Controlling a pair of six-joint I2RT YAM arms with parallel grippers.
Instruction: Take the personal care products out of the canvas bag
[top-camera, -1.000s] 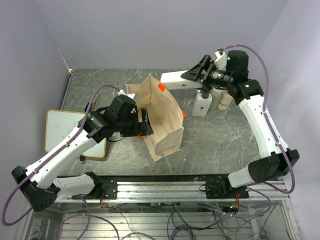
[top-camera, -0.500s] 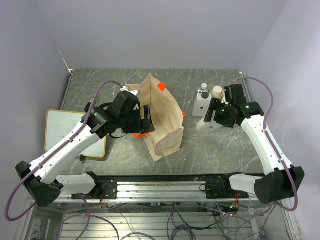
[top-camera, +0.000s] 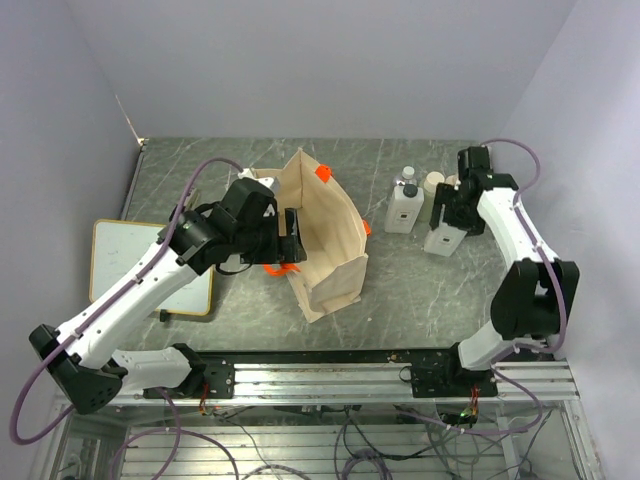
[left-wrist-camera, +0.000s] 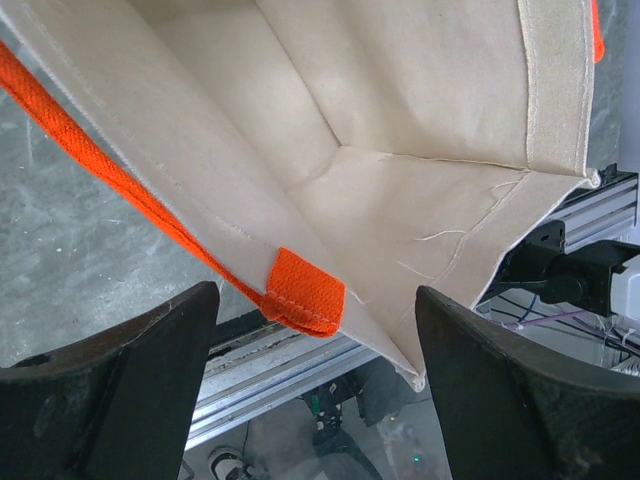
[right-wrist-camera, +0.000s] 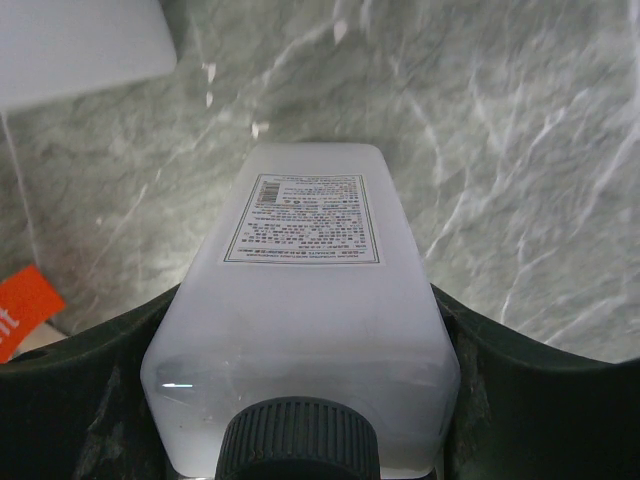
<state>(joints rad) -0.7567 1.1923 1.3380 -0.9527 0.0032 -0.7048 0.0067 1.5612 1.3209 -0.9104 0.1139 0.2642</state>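
My left hand (left-wrist-camera: 315, 305) is spread wide, one finger on each side of the rim of the canvas bag (top-camera: 325, 235), right where an orange handle (left-wrist-camera: 305, 290) is stitched on. The bag stands upright mid-bench (top-camera: 420, 290) with its mouth open. My right hand (top-camera: 447, 212) is clamped on a white squarish bottle (right-wrist-camera: 300, 290) with a dark cap, to the bag's right. It is just beside another white bottle (top-camera: 403, 210), a cream one (top-camera: 433, 183) and a small clear one (top-camera: 407, 175).
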